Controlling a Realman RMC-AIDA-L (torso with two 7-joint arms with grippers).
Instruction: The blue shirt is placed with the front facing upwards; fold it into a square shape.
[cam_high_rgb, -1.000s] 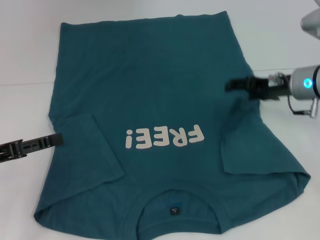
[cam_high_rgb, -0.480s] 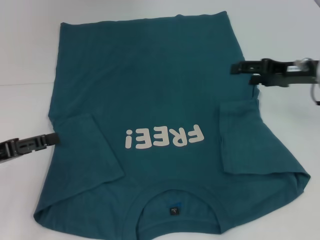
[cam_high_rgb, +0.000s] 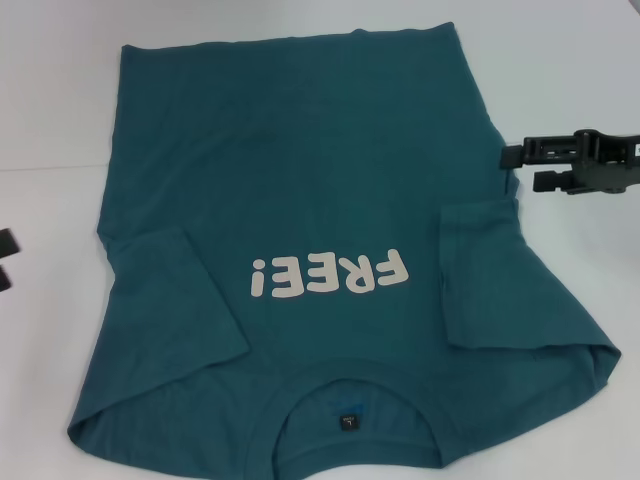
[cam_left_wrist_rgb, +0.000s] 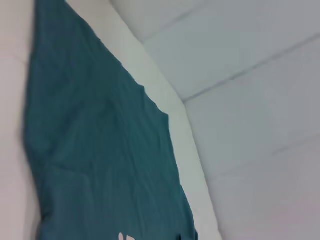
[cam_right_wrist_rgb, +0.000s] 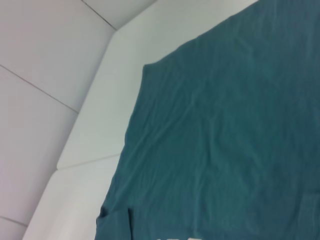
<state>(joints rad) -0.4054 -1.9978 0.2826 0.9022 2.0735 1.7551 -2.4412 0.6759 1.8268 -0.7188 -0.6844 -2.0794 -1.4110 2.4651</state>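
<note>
Across the white desk (cam_high_rgb: 60, 80) the blue shirt (cam_high_rgb: 320, 180) lies front-up, both sleeves folded inward. My right pincer (cam_high_rgb: 512, 168) hovers apart beside its edge, empty; left pincer (cam_high_rgb: 5, 258) I cannot tell. Next, I judge, a side fold.

A: Is the left gripper (cam_high_rgb: 5, 259) showing fully?
B: No, the edge is cutting it; only two dark tips are appearing.
A: And the blue shirt (cam_high_rgb: 320, 200)?
B: The bottom edge is cutting its collar hem.
</note>
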